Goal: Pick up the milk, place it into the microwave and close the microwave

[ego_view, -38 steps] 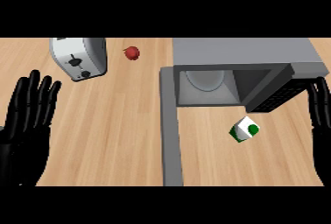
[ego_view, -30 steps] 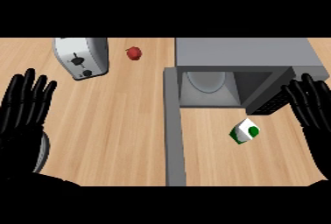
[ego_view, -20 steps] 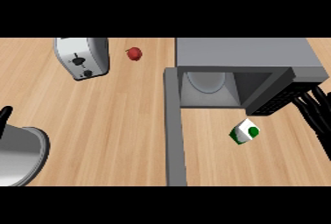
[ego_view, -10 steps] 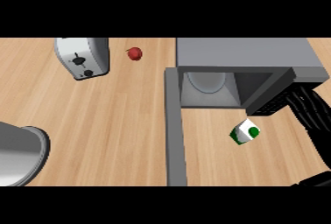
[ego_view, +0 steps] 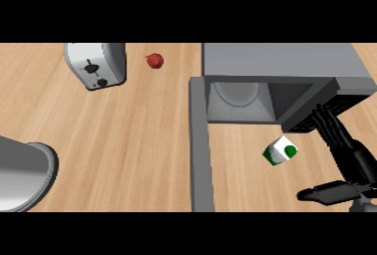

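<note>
View: head view, looking steeply down on the desk [ego_view: 110,139].
Step in hand: approach to the milk; nothing lifted yet, by my reading.
Milk [ego_view: 280,151]: white carton with a green patch, standing free on the desk toward its right edge, just in front of the microwave's right front corner and right of the open door.
Microwave [ego_view: 280,60]: at the desk's far right; cavity open, pale turntable plate [ego_view: 236,92] visible inside.
Door [ego_view: 197,144]: swung fully out, seen edge-on as a grey strip running toward the near edge.
Right hand [ego_view: 344,149]: comes in at the right edge, fingers stretched long and spread toward the microwave's front corner, thumb [ego_view: 327,192] jutting left below the carton. Beside the milk, apart from it, holding nothing.
Left hand: not in view; only a grey rounded object [ego_view: 22,172] shows at the near left edge.
Next move (judgement): bring the right hand left so fingers and thumb bracket the carton, close, lift, then carry it straight back into the cavity. Door swing comes last.
Other items: toaster [ego_view: 94,64] at the far left; small red item [ego_view: 154,60] beside it, well apart from the work.
Hidden or unclear: right palm cut by the frame edge; fingertips merge with the dark microwave front, so contact there cannot be told; carton's tilt is hard to judge.
</note>
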### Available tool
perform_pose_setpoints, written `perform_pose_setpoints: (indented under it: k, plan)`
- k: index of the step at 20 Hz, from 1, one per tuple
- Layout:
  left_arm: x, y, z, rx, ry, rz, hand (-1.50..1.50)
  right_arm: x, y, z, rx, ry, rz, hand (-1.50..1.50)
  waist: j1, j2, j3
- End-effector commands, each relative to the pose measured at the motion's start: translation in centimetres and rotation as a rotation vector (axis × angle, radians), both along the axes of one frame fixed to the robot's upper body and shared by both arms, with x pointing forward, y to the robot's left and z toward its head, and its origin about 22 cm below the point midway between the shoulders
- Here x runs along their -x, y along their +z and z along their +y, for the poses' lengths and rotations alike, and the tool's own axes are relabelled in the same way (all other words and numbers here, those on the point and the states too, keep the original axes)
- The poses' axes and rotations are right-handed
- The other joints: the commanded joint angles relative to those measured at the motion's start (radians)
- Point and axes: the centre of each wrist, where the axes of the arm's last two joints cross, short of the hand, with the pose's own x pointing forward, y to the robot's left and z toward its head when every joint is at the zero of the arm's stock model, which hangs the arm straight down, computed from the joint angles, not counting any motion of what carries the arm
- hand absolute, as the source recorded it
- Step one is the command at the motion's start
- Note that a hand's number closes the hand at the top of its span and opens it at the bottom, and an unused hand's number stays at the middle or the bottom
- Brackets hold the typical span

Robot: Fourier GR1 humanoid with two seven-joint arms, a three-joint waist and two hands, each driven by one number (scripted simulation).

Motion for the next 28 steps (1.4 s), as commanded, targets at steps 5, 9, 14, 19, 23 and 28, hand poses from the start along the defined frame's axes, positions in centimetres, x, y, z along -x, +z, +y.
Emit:
perform_pose_setpoints:
  k: [5,9,14,19,23,28]
  plan:
    - [2.1,2.4,-0.7,0.027,-0.046,-0.076,-1.5,-1.0,-6.8,-1.6,0.059,-0.045,0.067,-1.5,0.01,0.002,0.002]
    - [2.1,1.7,0.2,0.038,-0.044,-0.057,-1.5,-2.5,-9.0,-1.1,0.101,-0.033,0.1,-1.5,0.014,0.003,0.001]
    - [2.7,1.9,1.1,0.031,-0.051,-0.073,-1.5,-0.5,-12.0,-2.3,0.158,-0.024,0.077,-1.5,0.01,0.003,0.002]
    - [2.4,0.8,1.4,0.03,-0.059,-0.055,-1.5,-0.6,-14.1,-2.2,0.16,-0.013,0.08,-1.5,0.015,0.008,0.003]
    - [3.4,0.3,1.2,0.045,-0.067,-0.062,-1.5,-2.2,-13.6,-2.4,0.115,-0.031,0.07,-1.5,0.024,0.008,0.003]
    - [4.5,1.9,1.4,0.032,-0.066,-0.055,-1.5,0.2,-15.7,-1.7,0.08,-0.024,0.077,-1.5,0.03,0.009,0.005]
